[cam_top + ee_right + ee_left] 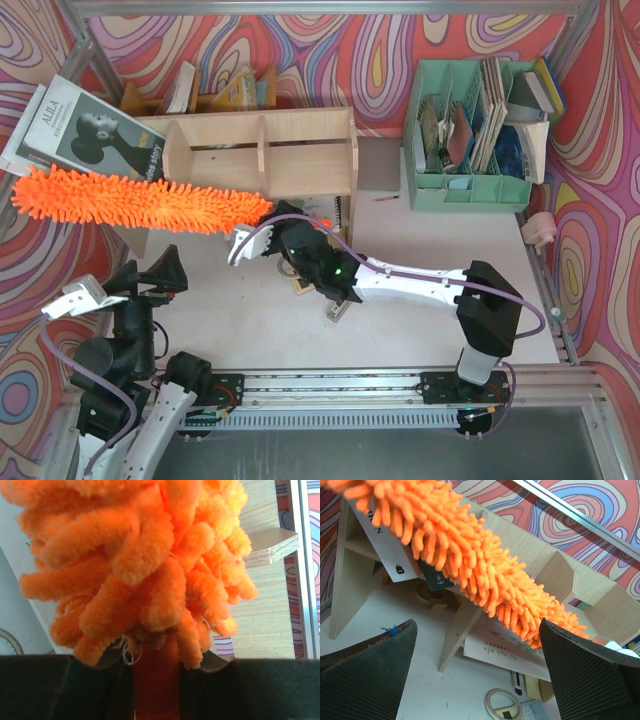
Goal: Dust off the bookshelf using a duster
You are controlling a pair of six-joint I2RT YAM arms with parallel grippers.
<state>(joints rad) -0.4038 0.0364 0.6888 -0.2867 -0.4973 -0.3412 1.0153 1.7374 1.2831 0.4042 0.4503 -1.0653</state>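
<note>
The plywood bookshelf (300, 128) stands at the back centre, with two compartments and a middle divider. The orange fluffy duster (140, 200) stretches leftward across the shelf's lower front. My right gripper (283, 222) is shut on the duster's orange handle (156, 685) just below the fluff (135, 555). My left gripper (160, 278) is open and empty, high at the near left, apart from the duster. In the left wrist view the duster (470, 565) crosses in front of the shelf (600, 590), above my open fingers (365, 675).
A mint-green slotted organiser (470, 140) with books stands at the back right. A magazine (85, 130) leans on the shelf's left end. A tape ring (503, 703) and a booklet (510, 650) lie under the shelf. A small pink object (540, 230) sits at the right edge.
</note>
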